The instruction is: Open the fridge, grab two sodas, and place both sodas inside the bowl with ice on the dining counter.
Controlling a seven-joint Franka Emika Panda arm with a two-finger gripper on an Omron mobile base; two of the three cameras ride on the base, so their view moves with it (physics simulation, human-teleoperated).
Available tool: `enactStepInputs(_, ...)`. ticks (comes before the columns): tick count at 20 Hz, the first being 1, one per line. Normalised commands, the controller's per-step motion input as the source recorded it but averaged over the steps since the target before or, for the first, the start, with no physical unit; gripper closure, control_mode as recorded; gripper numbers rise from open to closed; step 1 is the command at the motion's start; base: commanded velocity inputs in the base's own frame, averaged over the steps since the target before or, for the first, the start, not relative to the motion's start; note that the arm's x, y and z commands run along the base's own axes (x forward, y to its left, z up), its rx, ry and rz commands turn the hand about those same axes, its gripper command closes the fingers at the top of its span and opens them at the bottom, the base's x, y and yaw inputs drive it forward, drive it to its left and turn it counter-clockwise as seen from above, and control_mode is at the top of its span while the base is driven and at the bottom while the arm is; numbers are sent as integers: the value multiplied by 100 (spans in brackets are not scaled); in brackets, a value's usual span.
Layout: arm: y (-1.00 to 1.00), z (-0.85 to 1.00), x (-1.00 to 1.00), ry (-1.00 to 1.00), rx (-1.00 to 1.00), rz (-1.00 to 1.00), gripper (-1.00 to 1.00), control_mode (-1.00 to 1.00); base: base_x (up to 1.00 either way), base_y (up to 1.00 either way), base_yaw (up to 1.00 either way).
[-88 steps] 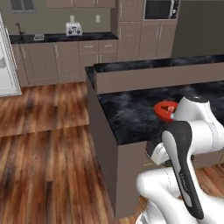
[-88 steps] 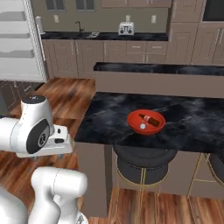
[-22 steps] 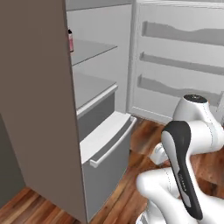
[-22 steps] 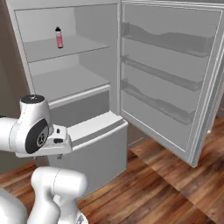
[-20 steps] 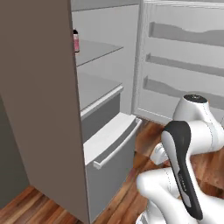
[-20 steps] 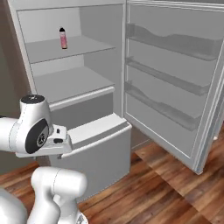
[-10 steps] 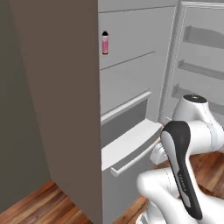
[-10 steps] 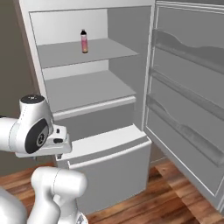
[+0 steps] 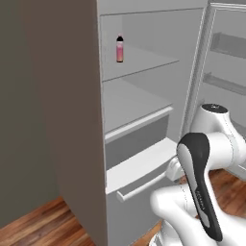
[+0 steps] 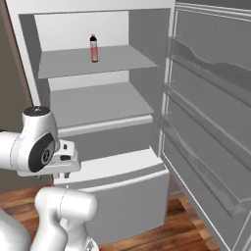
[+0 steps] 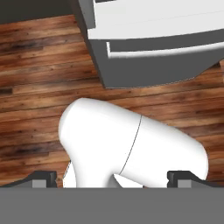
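1. Fridge (image 10: 98, 147) stood wide open in front of me, its door (image 10: 211, 122) swung out to my right side.
2. One soda, the pink bottle (image 10: 93, 48) with a black cap, stood upright on the top shelf (image 10: 112, 59), about halfway back, with nothing beside it.
3. I saw no second soda on the shelves from here; it may have sat somewhere my cameras could not reach.
4. The lower drawer (image 10: 122, 191) with its bar handle (image 9: 144, 185) sat below the shelves, and my arm was folded low in front of it.
5. My claw (image 11: 111, 177) pointed down at the wood floor (image 11: 39, 87), its two tips spread far apart and holding nothing.
6. I think the bottle would be light and hard, with smooth round sides that could slip.
7. It was tall and thin, so a bump could tip it over.
8. I judged the best place to hold it was around the middle of the body, below the cap, with my tips on both sides.
9. I would have to lift my arm high to reach that shelf.
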Motion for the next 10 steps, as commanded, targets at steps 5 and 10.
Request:
enactStepInputs(5, 0, 0, 0, 0, 0, 0, -100, 100, 42, -21, 24)
enactStepInputs(10, 0, 0, 0, 0, 0, 0, -100, 100, 45, -25, 23)
